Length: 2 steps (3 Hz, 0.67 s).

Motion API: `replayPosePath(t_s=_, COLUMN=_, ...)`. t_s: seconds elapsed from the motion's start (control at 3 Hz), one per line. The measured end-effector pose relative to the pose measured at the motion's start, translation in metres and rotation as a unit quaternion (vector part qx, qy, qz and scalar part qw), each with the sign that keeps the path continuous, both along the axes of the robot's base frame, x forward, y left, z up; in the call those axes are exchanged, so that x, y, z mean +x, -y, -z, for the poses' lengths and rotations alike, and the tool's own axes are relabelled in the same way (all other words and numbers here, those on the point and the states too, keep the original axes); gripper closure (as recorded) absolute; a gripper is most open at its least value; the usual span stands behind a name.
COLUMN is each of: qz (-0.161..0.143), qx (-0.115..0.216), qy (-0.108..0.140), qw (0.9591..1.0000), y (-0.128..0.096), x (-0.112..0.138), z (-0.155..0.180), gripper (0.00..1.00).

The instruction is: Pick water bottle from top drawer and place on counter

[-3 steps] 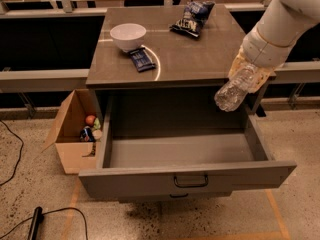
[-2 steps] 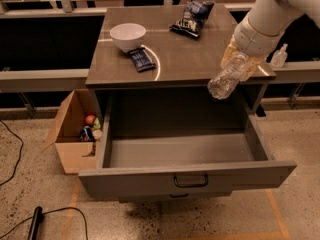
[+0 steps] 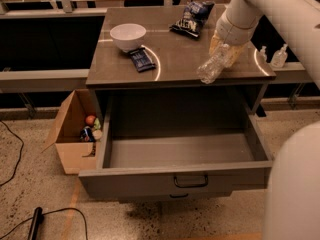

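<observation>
The claw is clamped on the bottle, holding it by its cap end, with the base end tilted down towards the bowl. A second ago the bottle hung nearer the camera, off the front edge of the surface and above the open drawer. Now the arm has carried it back, so it sits over the surface itself, well to the right of the bowl and a little nearer the front edge than the bowl. Whether the base end already touches the surface I cannot tell.

So the pick looks finished: the drawer, below and in front of the bowl, is open and shows nothing inside. What is left, as I judge it, is to lower the bottle and let go. The spot under it looks bare. The dark bar lies just in front of the bowl and the chip bag behind and right of it, both apart from the bottle.
</observation>
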<state>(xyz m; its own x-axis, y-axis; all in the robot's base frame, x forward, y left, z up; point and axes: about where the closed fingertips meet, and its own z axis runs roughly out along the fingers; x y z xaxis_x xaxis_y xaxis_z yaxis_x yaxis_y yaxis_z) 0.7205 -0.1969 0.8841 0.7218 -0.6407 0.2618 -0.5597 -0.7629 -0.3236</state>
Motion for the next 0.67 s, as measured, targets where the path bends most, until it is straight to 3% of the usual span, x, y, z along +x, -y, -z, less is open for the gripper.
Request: replayPosePath(t_s=0.67, qz=-0.005, qx=-0.019, qy=0.021, qw=0.9996, y=-0.014, x=0.045, z=-0.002, gripper=0.31)
